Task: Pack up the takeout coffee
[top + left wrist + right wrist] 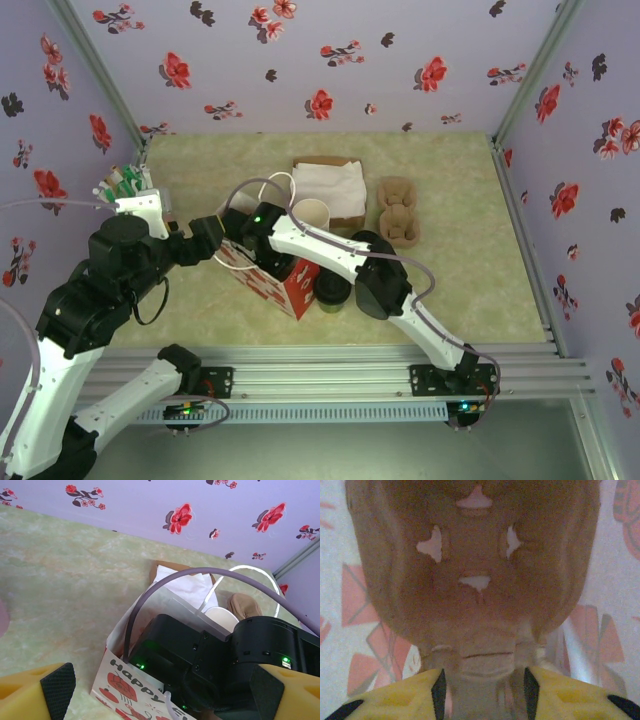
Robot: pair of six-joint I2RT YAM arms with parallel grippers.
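The right claw is down inside a white paper gift bag with red prints. Its yellow fingers stand part-way apart on either side of the near tab of a brown moulded-pulp cup carrier (whether the black pads pinch that tab or only flank it, I cannot tell). The bag's red print shows around the carrier's edges.

The left claw hovers just beside the bag's left side, spread wide and holding nothing. The right arm's black wrist lies across its view.

Just right of the bag is the takeout coffee, a small dark paper cup with a black top. It stands upright on the pale green desk, its long axis vertical and its top upward. The right arm's forearm crosses above it, which partly covers it from overhead.

Behind the bag stands a cream paper cup, then a brown cardboard box of white napkins. A second brown pulp carrier lies right of the box.
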